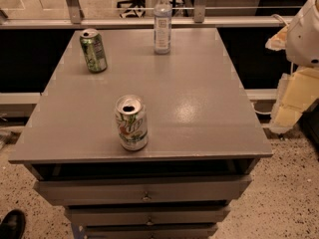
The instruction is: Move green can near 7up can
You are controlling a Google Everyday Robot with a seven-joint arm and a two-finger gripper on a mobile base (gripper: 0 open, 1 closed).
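The green can [93,50] stands upright at the far left of the grey table top [199,83]; it is dark green with pale markings and a silver top. The 7up can [131,122] stands upright near the front edge, left of the middle; it is mostly white with a green and red logo and an open top. The two cans are well apart. My gripper [294,101] shows as pale cream parts under the white arm [305,31] at the right edge, off the table's right side and far from both cans.
A clear water bottle [162,21] with a white cap stands at the far middle of the table. Drawers [144,190] sit below the table's front edge. A rail runs behind the table. A dark shoe [11,224] is on the floor at bottom left.
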